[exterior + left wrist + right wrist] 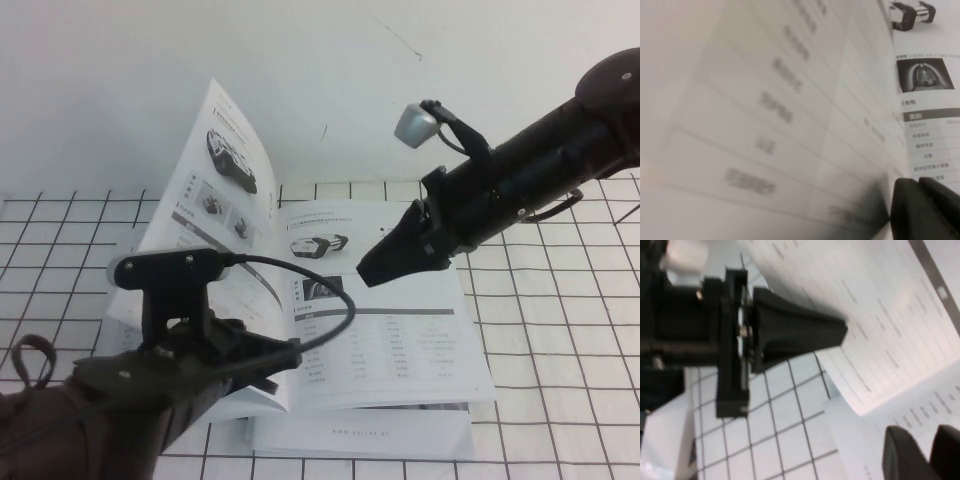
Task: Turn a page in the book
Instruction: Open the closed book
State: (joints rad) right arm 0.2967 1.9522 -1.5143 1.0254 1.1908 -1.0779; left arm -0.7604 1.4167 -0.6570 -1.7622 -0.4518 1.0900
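The book (400,340) lies open on the grid cloth. Its page (215,170) stands raised over the left half and shows a black low vehicle and two small photos. My left gripper (285,360) is shut at the page's lower part near the spine. In the left wrist view the page (740,125) leans against the side of the left gripper (922,200). The right-hand page with the arch-shaped photo (925,75) lies flat. My right gripper (368,270) is partly open and empty, high above that flat page. It also shows in the right wrist view (931,445).
The gridded cloth (560,330) covers the table, with a white wall behind. The left arm's wrist camera (165,270) and its cable stand in front of the raised page. The left arm's gripper (842,332) shows in the right wrist view, tip against the page (880,330).
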